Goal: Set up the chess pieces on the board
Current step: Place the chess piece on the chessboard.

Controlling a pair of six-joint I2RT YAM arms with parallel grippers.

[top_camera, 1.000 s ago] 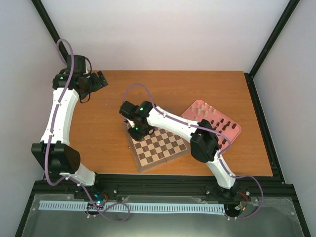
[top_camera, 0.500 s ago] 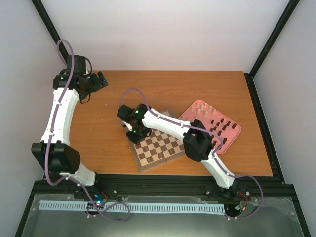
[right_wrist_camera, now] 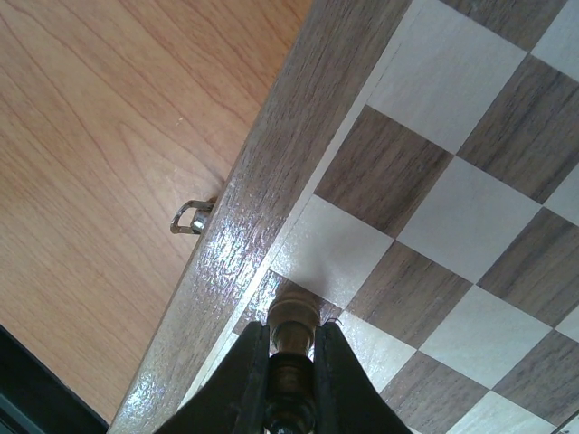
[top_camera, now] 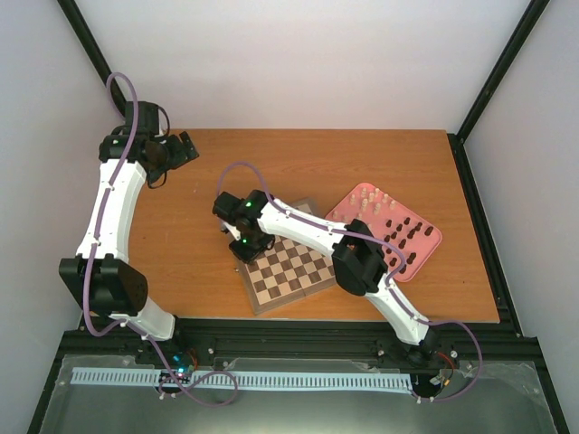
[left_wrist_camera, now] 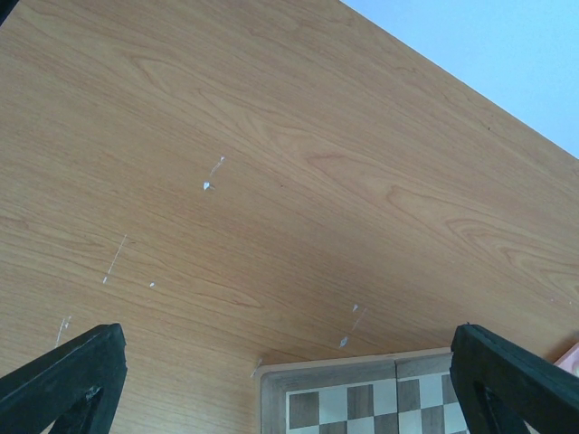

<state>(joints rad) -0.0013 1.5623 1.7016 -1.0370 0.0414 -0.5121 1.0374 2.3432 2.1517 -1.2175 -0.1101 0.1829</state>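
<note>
The right gripper [right_wrist_camera: 291, 348] pinches a dark chess piece [right_wrist_camera: 292, 316]; its long axis follows the fingers, free end pointing at the board [right_wrist_camera: 262, 172] beside its left border. The left gripper [top_camera: 184, 146] gapes empty, far left.

Right gripper [right_wrist_camera: 291, 342] sits at the bottom centre of the view, and its two dark fingers [right_wrist_camera: 245, 366] are closed tight on a dark brown chess piece [right_wrist_camera: 292, 316]. The piece's base end shows past the fingertips. The piece is over a dark square in the outermost row of the board [right_wrist_camera: 271, 181], right by the board's brown border. Can't tell if its base touches the square. The border runs diagonally from upper right to lower left, with light and dark checks to its right. A small metal clasp [right_wrist_camera: 192, 216] sticks out from the board's outer edge. Bare wood-grain desk [right_wrist_camera: 99, 127] fills the left side.
</note>
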